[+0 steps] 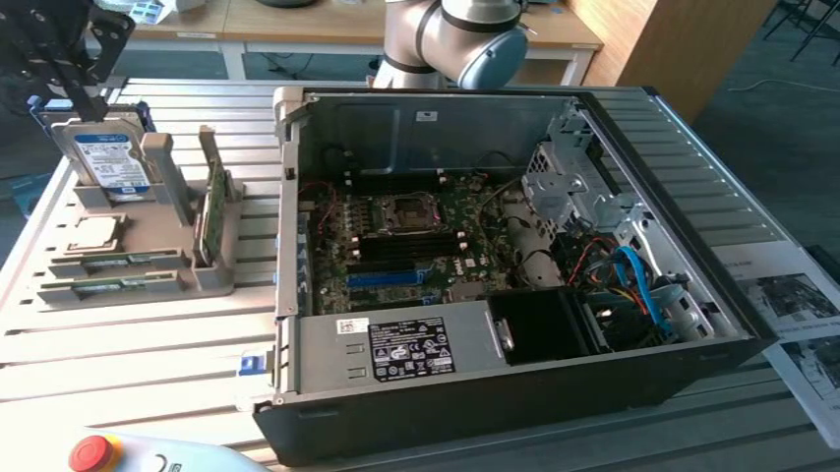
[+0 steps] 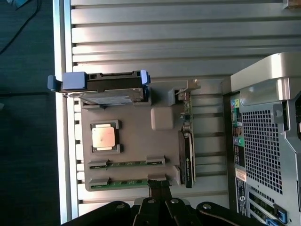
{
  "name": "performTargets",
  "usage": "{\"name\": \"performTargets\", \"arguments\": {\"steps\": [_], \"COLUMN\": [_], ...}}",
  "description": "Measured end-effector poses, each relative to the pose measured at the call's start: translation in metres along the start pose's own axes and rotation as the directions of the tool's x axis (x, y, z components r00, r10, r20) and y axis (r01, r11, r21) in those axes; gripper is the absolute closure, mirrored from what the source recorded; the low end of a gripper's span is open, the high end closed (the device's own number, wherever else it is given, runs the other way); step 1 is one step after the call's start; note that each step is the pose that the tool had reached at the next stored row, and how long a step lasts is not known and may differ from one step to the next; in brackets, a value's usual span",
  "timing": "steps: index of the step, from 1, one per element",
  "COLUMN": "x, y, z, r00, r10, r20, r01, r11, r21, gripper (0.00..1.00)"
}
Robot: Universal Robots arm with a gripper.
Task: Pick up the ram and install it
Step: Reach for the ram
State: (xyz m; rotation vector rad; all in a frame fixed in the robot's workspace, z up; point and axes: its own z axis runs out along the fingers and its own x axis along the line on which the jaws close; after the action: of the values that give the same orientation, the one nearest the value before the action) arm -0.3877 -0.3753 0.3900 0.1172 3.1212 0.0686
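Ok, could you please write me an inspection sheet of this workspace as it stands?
Surface: ribbed silver metal table, carrying a grey plastic holder tray and an open black computer case.
Job's things: two long, thin green ram sticks stand on edge in the tray, neither lifted; green motherboard exposed in the case.
Clutter: upright blue-labelled hard drive, square processor chip, broader green card on edge, printed papers, red stop button.
Grippers: black gripper shut, holding nothing, hovers above the tray.
Cables: blue and orange cables inside the case.
Surroundings: wooden desks behind the table.
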Motion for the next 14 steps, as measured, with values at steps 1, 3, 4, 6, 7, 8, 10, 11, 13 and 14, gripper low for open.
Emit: {"name": "performTargets", "arguments": {"steps": [1,3,4,6,7,8,10,11,13,14], "x": [0.003,0.008,0.011,0.016,0.019,0.021,0.026,0.028,0.031,0.031], "y": [0.0001,0.0003,0.0004,0.0006,0.0007,0.0007,0.0007,0.0007,0.0005,0.0004], "z": [0.0000,0.0000,0.0000,0.0000,0.0000,0.0000,0.0000,0.0000,-0.0001,-0.0001], "r00": [1.0000,1.0000,1.0000,1.0000,1.0000,1.0000,1.0000,1.0000,1.0000,1.0000], "r10": [0.000,0.000,0.000,0.000,0.000,0.000,0.000,0.000,0.000,0.000], "r20": [0.0000,-0.0001,-0.0002,-0.0003,-0.0003,-0.0004,-0.0004,-0.0006,-0.0008,-0.0007], "r01": [0.000,0.000,0.000,0.000,0.000,0.000,0.000,0.000,0.000,0.000], "r11": [1.0000,1.0000,1.0000,1.0000,1.0000,1.0000,1.0000,1.0000,1.0000,1.0000], "r21": [0.0000,0.0000,0.0000,0.0001,0.0001,0.0000,0.0000,0.0000,0.0001,0.0001], "gripper": [0.90,0.90,0.90,0.90,0.90,0.90,0.90,0.90,0.90,0.90]}}
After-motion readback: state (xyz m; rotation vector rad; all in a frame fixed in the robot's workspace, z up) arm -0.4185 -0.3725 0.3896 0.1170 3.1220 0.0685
